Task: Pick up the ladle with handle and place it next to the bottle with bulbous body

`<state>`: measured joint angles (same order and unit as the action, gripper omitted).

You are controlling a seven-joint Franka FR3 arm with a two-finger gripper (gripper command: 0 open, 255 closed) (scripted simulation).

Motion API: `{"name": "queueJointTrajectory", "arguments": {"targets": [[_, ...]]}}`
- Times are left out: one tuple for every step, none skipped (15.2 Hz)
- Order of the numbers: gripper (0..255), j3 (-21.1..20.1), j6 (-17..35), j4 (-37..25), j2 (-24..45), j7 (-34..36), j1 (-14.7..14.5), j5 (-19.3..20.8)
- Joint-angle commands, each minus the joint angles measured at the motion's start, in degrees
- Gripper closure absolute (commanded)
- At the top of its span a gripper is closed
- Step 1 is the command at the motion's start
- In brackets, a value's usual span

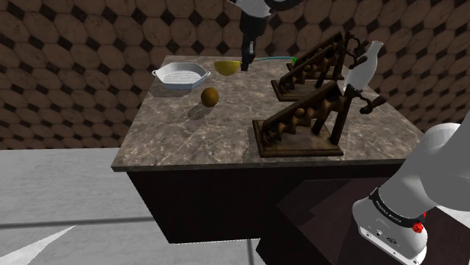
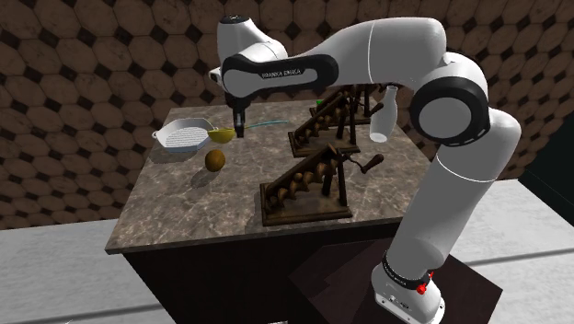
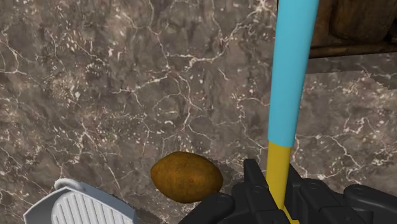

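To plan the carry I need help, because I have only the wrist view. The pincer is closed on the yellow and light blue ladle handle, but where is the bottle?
Observer: The white bottle with a bulbous body is at the shoulder view's right, beyond two dark wooden stair-shaped racks.
Operator: And where is the bowl of the ladle?
Observer: The bowl of the yellow, blue-handled ladle is on the other side of the pincer, away from the bottle and close to the white ridged dish.
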<state>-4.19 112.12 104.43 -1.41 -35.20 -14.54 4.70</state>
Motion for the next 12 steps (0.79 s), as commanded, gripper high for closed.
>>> {"name": "queueJointTrajectory", "arguments": {"targets": [[255, 0.0, -1.6, -1.6, 0.0, -0.1, 0.0, -0.1], [255, 0.0, -2.4, -2.3, 0.0, -0.2, 0.0, -0.1], [255, 0.0, -3.1, -3.2, 0.0, -0.2, 0.0, -0.1], [255, 0.0, -3.9, -4.0, 0.1, -0.3, 0.0, -0.1], [255, 0.0, -4.7, -4.8, 0.1, -0.4, 0.0, -0.1], [255, 0.0, -5.5, -5.7, 0.2, -0.4, 0.0, -0.1], [255, 0.0, -6.3, -6.5, 0.3, -0.5, 0.0, -0.1], [255, 0.0, -7.1, -7.4, 0.4, -0.5, 0.0, -0.1], [255, -0.1, -7.9, -8.3, 0.5, -0.6, 0.0, -0.2], [255, -0.1, -8.7, -9.3, 0.6, -0.6, -0.1, -0.2], [255, -0.1, -9.5, -10.2, 0.8, -0.7, -0.1, -0.2], [255, -0.1, -10.3, -11.2, 0.9, -0.7, -0.1, -0.2]]}}
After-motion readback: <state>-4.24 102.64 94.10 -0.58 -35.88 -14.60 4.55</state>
